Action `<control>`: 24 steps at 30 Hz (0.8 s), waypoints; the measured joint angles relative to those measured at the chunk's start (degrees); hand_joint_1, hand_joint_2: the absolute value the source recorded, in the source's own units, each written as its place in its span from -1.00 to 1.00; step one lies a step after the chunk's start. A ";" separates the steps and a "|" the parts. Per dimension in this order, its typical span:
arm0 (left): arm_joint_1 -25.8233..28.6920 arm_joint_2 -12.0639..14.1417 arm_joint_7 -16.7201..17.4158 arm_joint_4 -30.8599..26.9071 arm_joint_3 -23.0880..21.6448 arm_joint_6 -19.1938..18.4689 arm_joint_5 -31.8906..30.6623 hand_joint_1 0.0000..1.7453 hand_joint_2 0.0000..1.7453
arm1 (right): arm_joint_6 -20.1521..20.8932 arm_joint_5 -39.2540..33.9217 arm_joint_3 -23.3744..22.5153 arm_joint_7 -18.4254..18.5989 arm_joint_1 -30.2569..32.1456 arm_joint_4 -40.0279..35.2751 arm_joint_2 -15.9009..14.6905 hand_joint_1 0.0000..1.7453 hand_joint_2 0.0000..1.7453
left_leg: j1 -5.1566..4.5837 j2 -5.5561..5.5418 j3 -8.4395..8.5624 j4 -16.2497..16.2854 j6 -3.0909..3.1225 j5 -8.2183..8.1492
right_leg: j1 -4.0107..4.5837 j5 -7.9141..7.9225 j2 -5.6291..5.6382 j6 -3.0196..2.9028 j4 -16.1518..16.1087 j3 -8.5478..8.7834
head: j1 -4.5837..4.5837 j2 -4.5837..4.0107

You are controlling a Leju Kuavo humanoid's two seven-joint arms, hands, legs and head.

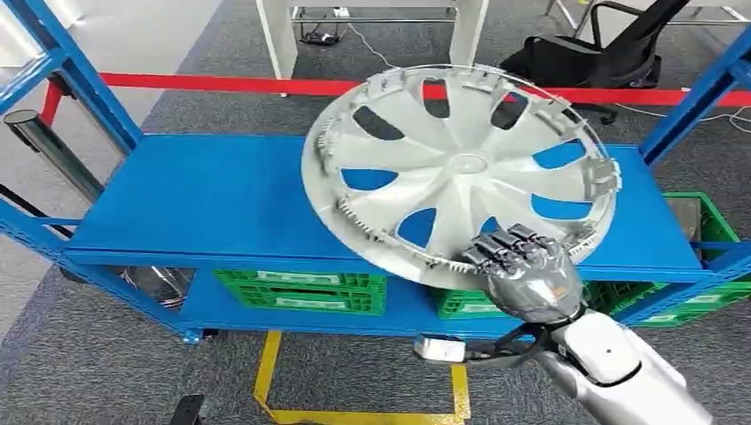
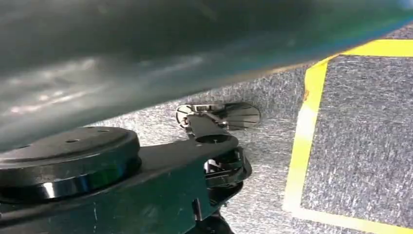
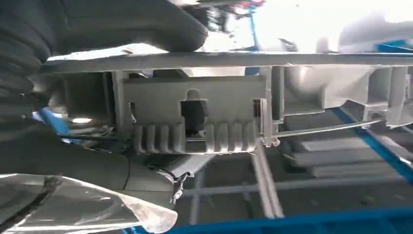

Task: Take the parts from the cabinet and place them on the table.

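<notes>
Grey carpet (image 1: 80,354) runs under a blue metal rack (image 1: 212,199), with yellow tape lines (image 1: 266,372) on the floor at about six o'clock in the head view. A silver wheel cover (image 1: 456,168) is the part in play: it is tilted, its inner ribbed side facing the camera, over the right half of the rack's blue shelf, and whether its far rim touches the shelf cannot be told. The right hand (image 1: 522,270) grips the cover's rim at roughly five o'clock of the disc, dark fingers curled over the edge and the silver forearm (image 1: 620,372) coming up from the lower right. In the right wrist view the cover's grey rim with its clips and ribs (image 3: 195,117) lies right against the hand, whose ribbed cover (image 3: 19,73) shows alongside.

Green crates (image 1: 301,290) sit on the rack's lower level, at seven and five o'clock from the cover. A red band (image 1: 221,85) crosses behind the rack at twelve o'clock, with a white table leg (image 1: 279,35) and a black office chair (image 1: 602,53) beyond it. A shiny metal post (image 1: 53,150) leans at nine o'clock beside the rack's frame.

The left wrist view looks down at carpet and yellow tape (image 2: 302,141); the left hand's state cannot be told.
</notes>
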 joint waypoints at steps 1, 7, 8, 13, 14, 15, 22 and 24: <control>-0.02 0.00 0.00 0.00 0.00 0.09 0.00 -1.00 -1.00 | 0.00 -0.26 -0.20 -1.48 0.36 -0.50 0.83 1.00 1.00 | 0.00 0.03 0.01 0.00 0.00 0.00 | 0.00 0.01 0.06 0.00 0.00 0.00 | 0.02 0.00; -0.16 -0.04 0.22 0.00 0.00 0.42 0.02 -1.00 -1.00 | -0.02 -1.57 -0.29 -5.15 1.64 -2.03 3.96 1.00 1.00 | 0.00 0.01 0.00 0.00 0.00 0.00 | 0.00 0.00 0.00 0.00 -0.01 -0.02 | 0.00 0.00; -0.16 -0.04 0.22 0.00 0.00 0.41 0.02 -1.00 -1.00 | -0.02 -1.59 -0.29 -5.17 1.74 -2.12 4.27 1.00 1.00 | 0.00 0.02 0.00 0.00 0.00 0.00 | 0.00 0.00 0.01 0.00 -0.01 -0.02 | -0.02 0.00; -0.16 -0.04 1.44 0.04 0.00 0.87 0.02 -1.00 -1.00 | -0.02 -3.38 -0.44 -9.56 2.31 -2.25 5.49 1.00 1.00 | 0.00 0.03 0.01 0.00 0.00 0.00 | 0.00 0.00 0.04 0.00 -0.01 -0.02 | -0.02 0.00; -0.16 -0.04 1.57 0.04 0.00 0.92 0.02 -1.00 -1.00 | -0.02 -3.72 -0.50 -11.10 2.67 -2.53 5.91 1.00 1.00 | 0.00 0.02 0.01 0.00 0.00 0.00 | 0.00 0.00 0.03 0.00 -0.01 -0.01 | 0.00 0.00; -0.16 -0.04 1.73 0.07 0.00 0.94 0.00 -1.00 -1.00 | -0.02 -4.02 -0.64 -12.78 3.11 -2.95 6.46 1.00 1.00 | 0.00 0.02 0.00 0.00 0.00 0.00 | 0.00 0.00 0.02 0.00 -0.01 -0.02 | 0.00 0.00; -0.20 -0.04 2.56 0.11 0.00 0.79 0.00 -1.00 -1.00 | -0.02 -4.65 -0.81 -17.11 4.78 -4.02 9.21 1.00 1.00 | 0.01 0.03 0.00 -0.01 0.00 0.00 | 0.00 -0.01 0.03 0.00 0.00 -0.03 | 0.00 0.00; -0.20 -0.04 2.60 0.13 0.00 0.55 0.02 -1.00 -1.00 | -0.02 -4.65 -0.83 -17.26 4.95 -4.02 9.54 1.00 1.00 | 0.01 0.03 0.01 -0.01 0.00 0.00 | 0.00 -0.01 0.05 0.00 0.00 -0.03 | 0.00 0.00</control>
